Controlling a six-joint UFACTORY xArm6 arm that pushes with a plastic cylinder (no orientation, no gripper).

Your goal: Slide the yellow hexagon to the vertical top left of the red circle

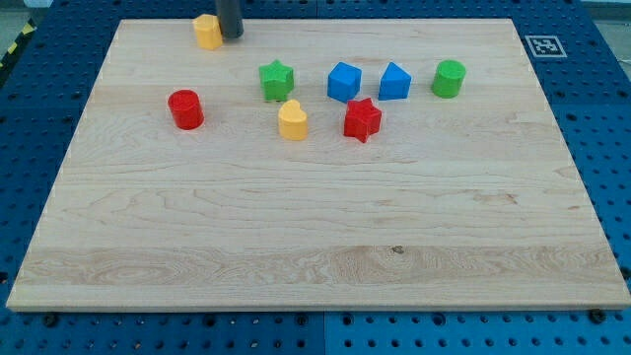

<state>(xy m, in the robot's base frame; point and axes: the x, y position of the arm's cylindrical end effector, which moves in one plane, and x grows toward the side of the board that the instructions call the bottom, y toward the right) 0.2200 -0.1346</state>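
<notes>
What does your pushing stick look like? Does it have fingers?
No fingers at all. Only the lower part of my rod shows, at the view's top: a plain, dark grey, round rod with straight sides, no cables or markings visible. My tip is blunt and flat, right beside the yellow hexagon block. The arm above is out of view.

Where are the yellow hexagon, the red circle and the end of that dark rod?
yellow hexagon (207, 32): camera view, on its top face.
red circle (184, 108): camera view, middle of its front side.
my tip (230, 35): camera view, rod's lowest end, just right of the hexagon.

Two yellow blocks (207, 31) (293, 120), two red blocks (185, 108) (362, 119), two blue blocks (344, 82) (394, 82), two green blocks (277, 80) (449, 79).
</notes>
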